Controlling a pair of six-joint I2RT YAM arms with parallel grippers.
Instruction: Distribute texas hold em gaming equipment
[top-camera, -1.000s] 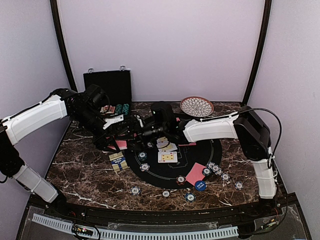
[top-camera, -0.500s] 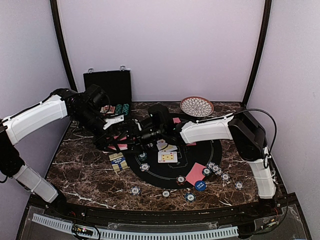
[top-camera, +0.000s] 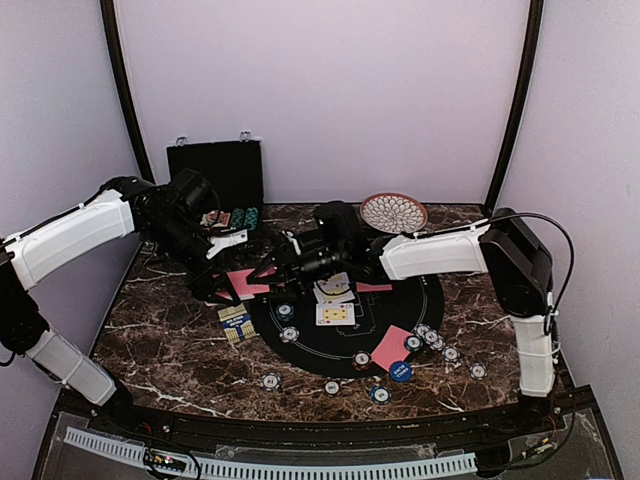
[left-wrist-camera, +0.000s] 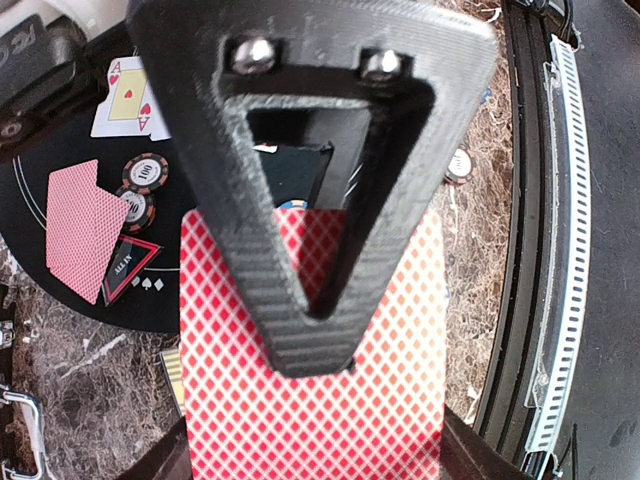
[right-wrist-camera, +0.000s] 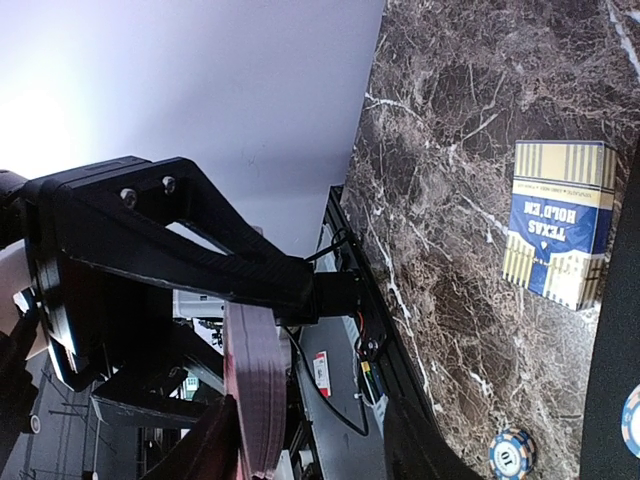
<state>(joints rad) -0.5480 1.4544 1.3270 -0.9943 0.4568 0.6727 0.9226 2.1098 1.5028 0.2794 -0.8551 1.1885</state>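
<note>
My left gripper (left-wrist-camera: 310, 350) is shut on a deck of red-backed cards (left-wrist-camera: 310, 420), holding it above the table's left part (top-camera: 245, 283). My right gripper (top-camera: 272, 268) reaches in from the right and is open. In the right wrist view the deck (right-wrist-camera: 255, 390) shows edge-on between the jaws, against one of them, with the other well apart from it. Face-up cards (top-camera: 335, 313) and a face-down card (top-camera: 391, 347) lie on the round black mat (top-camera: 430, 300). Striped chips (top-camera: 430, 335) and a blue button (top-camera: 401, 371) lie at its right. A red-triangle marker (left-wrist-camera: 125, 270) lies beside two chips (left-wrist-camera: 145, 175).
A blue and yellow Texas Hold'em box (top-camera: 235, 322) lies left of the mat. Single chips (top-camera: 271, 380) dot the front of the marble table. The open black case (top-camera: 215, 170) stands at the back left and a patterned plate (top-camera: 393, 212) at the back.
My right gripper pushed left to the deck, then drew back a little to the right, its jaws narrowing. The left arm has held still with the deck.
</note>
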